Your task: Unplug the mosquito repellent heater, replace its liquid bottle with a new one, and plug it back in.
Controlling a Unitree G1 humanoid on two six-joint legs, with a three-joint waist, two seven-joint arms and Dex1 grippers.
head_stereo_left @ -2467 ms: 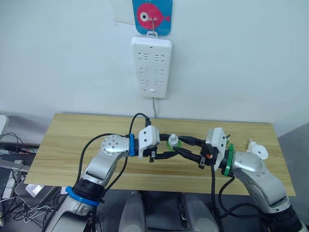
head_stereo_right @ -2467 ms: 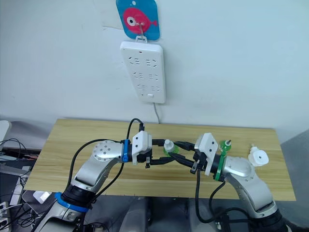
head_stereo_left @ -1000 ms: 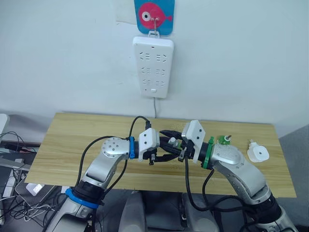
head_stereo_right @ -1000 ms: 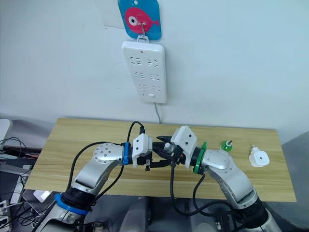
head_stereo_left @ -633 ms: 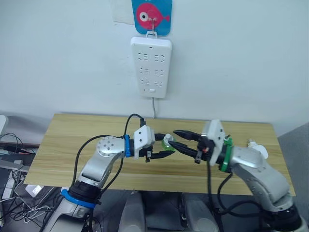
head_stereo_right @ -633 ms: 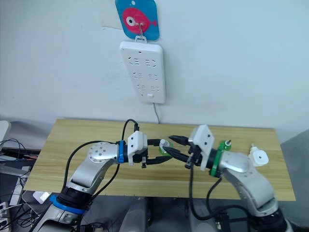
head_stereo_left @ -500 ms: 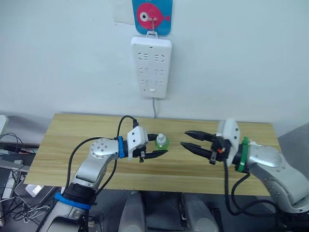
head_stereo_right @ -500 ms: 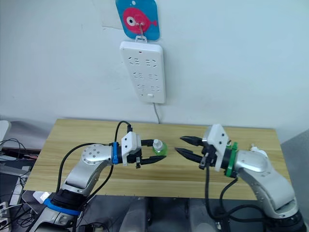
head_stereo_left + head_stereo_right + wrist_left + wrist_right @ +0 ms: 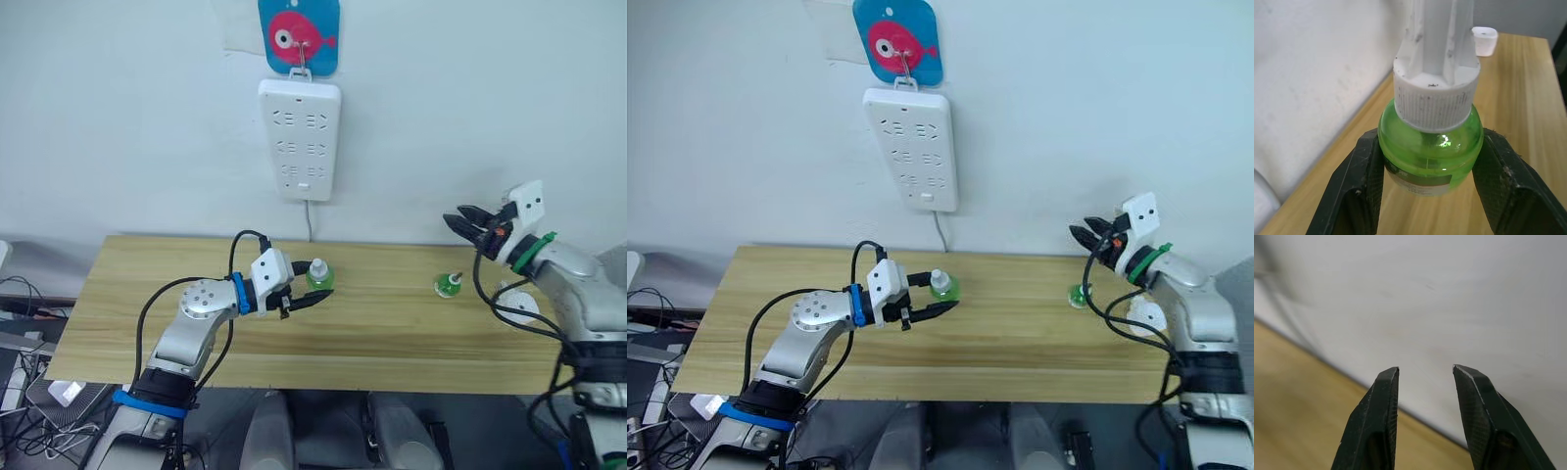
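On my left side, my left gripper (image 9: 312,294) is clamped round the belly of the new bottle (image 9: 318,275), held just over the wooden table (image 9: 372,333); its glossy green plastic is round and slick, its ribbed white cap still on, so I judge it could twist or slip if I squeeze off-centre. Further right, the old bottle (image 9: 448,284) stands upright with its thin bare wick; a careless sweep would topple it. Beside it lies the heater (image 9: 513,302), smooth white and rounded, already out of the wall strip (image 9: 299,138). My right gripper (image 9: 464,224) hangs raised, fingers slightly parted, holding nothing.
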